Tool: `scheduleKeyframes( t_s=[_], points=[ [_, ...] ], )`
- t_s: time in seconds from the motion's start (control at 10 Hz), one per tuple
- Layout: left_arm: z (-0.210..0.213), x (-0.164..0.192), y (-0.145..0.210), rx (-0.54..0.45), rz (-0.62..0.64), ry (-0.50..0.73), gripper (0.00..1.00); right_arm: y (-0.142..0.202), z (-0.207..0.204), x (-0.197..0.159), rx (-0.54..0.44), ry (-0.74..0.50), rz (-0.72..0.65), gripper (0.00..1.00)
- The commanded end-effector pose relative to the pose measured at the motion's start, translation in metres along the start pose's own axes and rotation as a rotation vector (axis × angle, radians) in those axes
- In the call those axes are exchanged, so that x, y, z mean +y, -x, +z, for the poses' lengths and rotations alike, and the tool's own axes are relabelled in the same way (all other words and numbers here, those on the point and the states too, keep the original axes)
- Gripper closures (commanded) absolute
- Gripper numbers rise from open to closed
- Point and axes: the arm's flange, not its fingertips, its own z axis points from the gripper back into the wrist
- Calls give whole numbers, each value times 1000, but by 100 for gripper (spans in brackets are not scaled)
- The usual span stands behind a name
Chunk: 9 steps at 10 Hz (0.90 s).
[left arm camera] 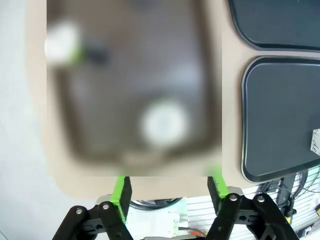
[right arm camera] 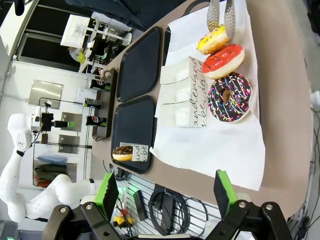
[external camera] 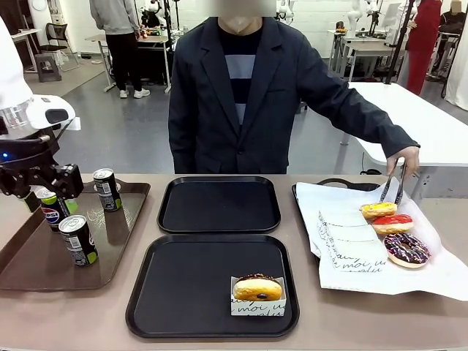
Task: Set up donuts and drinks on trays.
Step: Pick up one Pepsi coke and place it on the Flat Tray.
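sleeved donut [external camera: 257, 289] on near tray [external camera: 183, 292]; far tray [external camera: 219, 206] behind. cans [external camera: 78, 240], apparently three, on left tray [external camera: 29, 267]; three donuts [external camera: 393, 224] on paper [external camera: 329, 201], right.

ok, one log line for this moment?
left tool open above brown tray | right tool open, empty | sleeved donut on near tray | person's tongs at yellow donut

Far black tray [external camera: 219, 208] bare; near black tray [external camera: 190, 285] carries sleeved donut [external camera: 257, 289], near-right corner. Three iced donuts [external camera: 393, 224] far right. Three cans [external camera: 78, 240] upright, my left.
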Motion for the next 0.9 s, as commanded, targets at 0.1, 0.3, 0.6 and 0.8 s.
scheduleKeyframes(
  t_s=[0.1,0.3,0.6,0.8],
  points=[
    [-35,0,-8,-65,-2,-8,10,-3,-1,-1,-19,-30,15,0],
    [-61,1,-11,-49,7,-25,10,-3,-1,-1,-19,-30,15,0],
    [-90,4,-18,-11,17,-52,10,-3,-1,-1,-19,-30,15,0],
    [-105,4,-21,20,22,-76,10,-3,-1,-1,-19,-30,15,0]
  ],
)
